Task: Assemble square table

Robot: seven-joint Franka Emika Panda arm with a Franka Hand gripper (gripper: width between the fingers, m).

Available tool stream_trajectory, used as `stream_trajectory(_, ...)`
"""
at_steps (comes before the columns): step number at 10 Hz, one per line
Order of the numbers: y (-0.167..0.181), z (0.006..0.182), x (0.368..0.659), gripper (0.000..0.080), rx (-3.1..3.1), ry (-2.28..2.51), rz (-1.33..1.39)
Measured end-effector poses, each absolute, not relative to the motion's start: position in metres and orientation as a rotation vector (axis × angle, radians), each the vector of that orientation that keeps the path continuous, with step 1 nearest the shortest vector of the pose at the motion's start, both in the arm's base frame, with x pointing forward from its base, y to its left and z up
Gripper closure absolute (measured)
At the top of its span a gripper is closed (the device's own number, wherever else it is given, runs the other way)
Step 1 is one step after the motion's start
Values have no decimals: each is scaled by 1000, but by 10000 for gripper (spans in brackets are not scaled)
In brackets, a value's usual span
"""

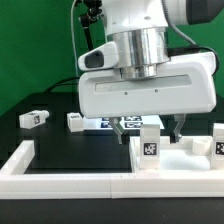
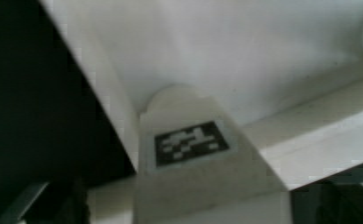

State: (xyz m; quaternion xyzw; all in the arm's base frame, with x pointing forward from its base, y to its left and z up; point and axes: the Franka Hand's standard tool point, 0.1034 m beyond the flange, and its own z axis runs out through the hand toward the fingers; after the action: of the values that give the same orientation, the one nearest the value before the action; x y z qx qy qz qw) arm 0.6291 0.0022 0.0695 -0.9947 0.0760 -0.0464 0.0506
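We see the slab (image 1: 185, 160) at the exterior view's near right, first leg (image 1: 150, 142) and second leg (image 1: 218, 142) upright at its ends; third leg (image 1: 33, 118) and fourth leg (image 1: 75, 121) lie far left.

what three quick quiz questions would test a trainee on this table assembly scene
1. True or false: the pincer is shut on a leg.
2. In the exterior view, where does the leftmost leg block lie? A: on the black table. B: on top of the border wall. C: between the jaws.
3. What mark does the upright leg below the pincer show on its near face?

Key: 1 false, the jaws stand apart and hold nothing; 2 A; 3 a black-and-white tag.
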Motion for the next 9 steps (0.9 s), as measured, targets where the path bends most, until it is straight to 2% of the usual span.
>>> stream_trajectory(1,2,69,629,151,-3027,253,-148)
stream_trajectory(3,2,69,629,403,-3024,281,-146)
stream_trajectory(4,2,69,629,403,-3016,329,-144)
stream_trajectory(5,2,69,629,511,-2990,479,-136)
stream_trajectory(7,1,69,629,511,-2956,636,-128)
stream_trajectory(9,-1,69,629,511,-2831,1052,-101)
